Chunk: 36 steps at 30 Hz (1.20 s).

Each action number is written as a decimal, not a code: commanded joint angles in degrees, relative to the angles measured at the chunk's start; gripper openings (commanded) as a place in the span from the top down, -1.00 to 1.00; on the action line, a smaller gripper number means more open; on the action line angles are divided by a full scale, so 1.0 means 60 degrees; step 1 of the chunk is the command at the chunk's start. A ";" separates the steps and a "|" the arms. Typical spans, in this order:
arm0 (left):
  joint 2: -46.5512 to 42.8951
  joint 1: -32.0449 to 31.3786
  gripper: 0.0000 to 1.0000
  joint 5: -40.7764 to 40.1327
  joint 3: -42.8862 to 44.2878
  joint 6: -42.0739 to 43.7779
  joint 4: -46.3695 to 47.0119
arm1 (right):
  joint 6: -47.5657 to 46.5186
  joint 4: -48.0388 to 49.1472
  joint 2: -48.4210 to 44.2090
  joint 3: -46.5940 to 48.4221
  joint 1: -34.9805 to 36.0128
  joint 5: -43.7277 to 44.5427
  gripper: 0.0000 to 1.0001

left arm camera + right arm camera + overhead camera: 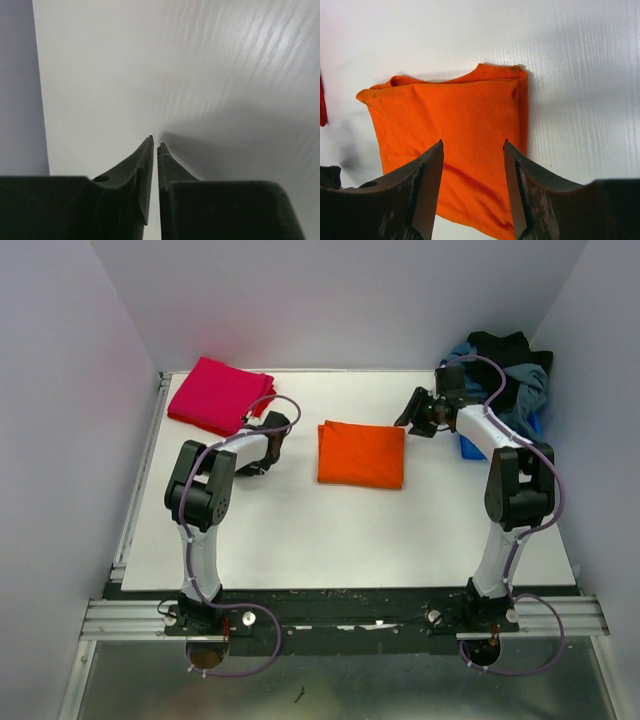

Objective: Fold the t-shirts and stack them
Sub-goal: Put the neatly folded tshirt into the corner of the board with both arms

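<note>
We judge the folded orange t-shirt, lying mid-table, soft and light, so the spread right gripper should pinch all layers at its right edge; the left gripper is pressed together.

Table: white, faintly grained top.
Bin: blue, at the table's far right corner.
Cloth heap: black and blue-grey, crumpled, piled in the bin.
Rail: bare metal, along the near edge.
Walls: pale grey.

Left arm bent forward, jaws together; right arm extended, jaws apart
</note>
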 commanded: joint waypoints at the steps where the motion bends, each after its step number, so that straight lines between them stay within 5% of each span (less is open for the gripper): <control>1: -0.0291 -0.0062 0.45 0.0088 0.0240 0.0427 0.1781 | 0.0088 0.0223 -0.0232 -0.0171 -0.0062 -0.0303 -0.18; 6: 0.0893 0.0011 -0.01 -0.0158 0.1922 0.1146 0.1580 | 0.0073 0.0238 -0.0276 -0.0141 -0.0062 -0.0274 -0.18; 13: 0.2140 0.0172 0.27 -0.0086 0.3477 0.1879 0.1389 | 0.0044 0.0238 -0.0276 -0.0141 -0.0062 -0.0274 -0.18; 25: 0.3019 0.0480 0.19 0.0133 0.4796 0.2128 0.0641 | 0.0029 0.0238 -0.0320 -0.0185 -0.0076 -0.0303 -0.18; 30: 0.3678 0.0582 0.42 0.0177 0.5703 0.2158 -0.0075 | 0.0029 0.0223 -0.0393 -0.0229 -0.0076 -0.0318 -0.17; 33: 0.3811 0.0612 1.00 0.0468 0.5882 0.1997 -0.0471 | 0.0029 0.0237 -0.0437 -0.0244 -0.0091 -0.0289 -0.16; 36: 0.3345 0.0597 1.00 0.0704 0.5357 0.1369 -0.0677 | 0.0029 0.0237 -0.0437 -0.0244 -0.0105 -0.0347 -0.16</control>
